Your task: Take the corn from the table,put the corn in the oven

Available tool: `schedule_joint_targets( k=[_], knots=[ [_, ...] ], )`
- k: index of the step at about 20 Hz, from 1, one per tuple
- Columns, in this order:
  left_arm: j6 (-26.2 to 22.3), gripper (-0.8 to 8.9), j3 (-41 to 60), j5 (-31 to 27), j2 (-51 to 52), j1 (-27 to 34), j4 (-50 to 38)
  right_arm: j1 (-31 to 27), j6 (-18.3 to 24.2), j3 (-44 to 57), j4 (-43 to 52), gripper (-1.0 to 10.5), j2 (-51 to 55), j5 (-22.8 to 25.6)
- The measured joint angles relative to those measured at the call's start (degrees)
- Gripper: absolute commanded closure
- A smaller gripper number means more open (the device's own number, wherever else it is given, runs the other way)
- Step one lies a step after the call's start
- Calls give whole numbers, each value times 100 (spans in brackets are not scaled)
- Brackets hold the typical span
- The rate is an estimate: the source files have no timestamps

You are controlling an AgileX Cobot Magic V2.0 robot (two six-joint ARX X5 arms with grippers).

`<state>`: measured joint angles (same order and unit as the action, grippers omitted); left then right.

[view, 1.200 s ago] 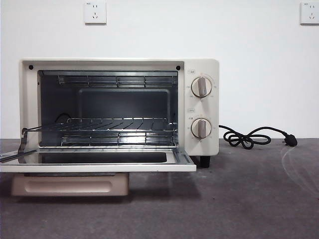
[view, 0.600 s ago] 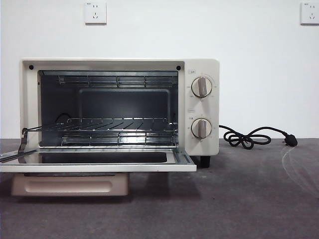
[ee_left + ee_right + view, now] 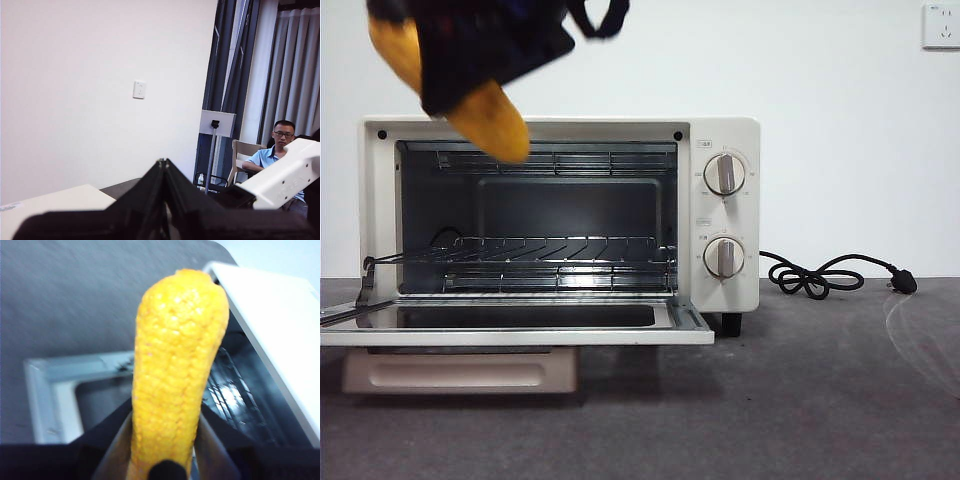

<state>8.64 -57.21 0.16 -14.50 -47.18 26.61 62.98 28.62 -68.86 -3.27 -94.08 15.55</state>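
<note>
Hanging at the upper left, above the open oven and its lowered door, right pincer clamped on the corn, cob tip slanting down before the oven's top edge, bench below, left pincer pressed together, raised elsewhere

The corn looks like glossy yellow plastic, its skin pebbled with fine kernels. The oven has a smooth cream shell and shiny metal wire racks. The surface is matt, mottled dark grey. The right pincer is matt black.
</note>
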Motion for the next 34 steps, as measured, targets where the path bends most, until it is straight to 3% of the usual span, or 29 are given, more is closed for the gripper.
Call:
schedule_joint_targets(
  k=[7,15,22,34],
  knots=[
    [0,819,0,-2,0,0,11,-2,734,0,452,962,-479,1023],
    [0,819,0,-2,0,-4,17,-50,1620,-2,1143,962,-883,1759],
    [0,819,2,-2,0,-4,168,-214,2072,-4,1510,962,-1123,1888],
    [0,819,2,-2,0,-4,262,-706,2293,-186,1427,962,-1279,1910]
  ],
)
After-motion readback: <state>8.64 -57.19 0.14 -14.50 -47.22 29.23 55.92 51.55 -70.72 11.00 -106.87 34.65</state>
